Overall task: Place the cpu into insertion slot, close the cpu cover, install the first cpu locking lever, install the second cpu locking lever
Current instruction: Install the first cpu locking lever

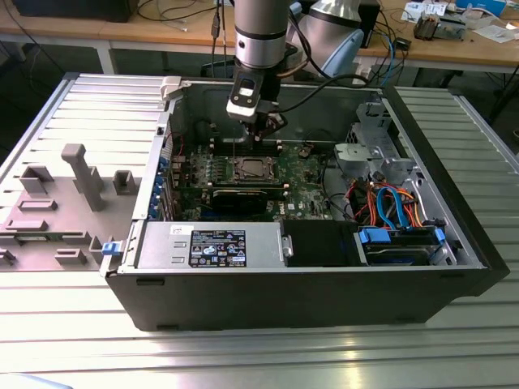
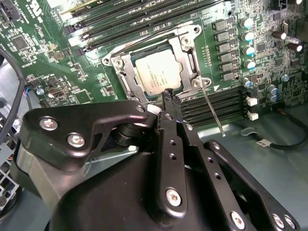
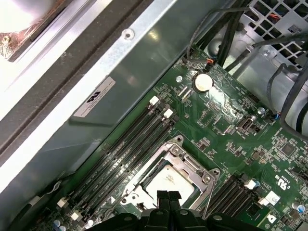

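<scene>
The cpu [image 2: 158, 76] lies flat in the insertion slot [image 2: 124, 83] on the green board, its silvery top facing up. The cpu cover [image 2: 186, 48] is down over it, framing the chip on all sides. One thin wire locking lever [image 2: 212, 111] sticks out past a socket corner. A second lever [image 2: 153, 34] runs along the opposite side by the memory slots. My gripper [image 3: 168, 196] hangs just above the socket's edge with its black fingertips [image 2: 169, 96] pressed together on nothing. In the exterior view the gripper [image 1: 258, 130] hovers above the socket [image 1: 251, 168].
Black memory slots [image 3: 130, 144] flank the socket on both sides. The case's metal wall [image 3: 96, 91] stands close behind. A grey power supply box [image 1: 215, 245] sits toward the exterior view's front left and blue cables toward its right.
</scene>
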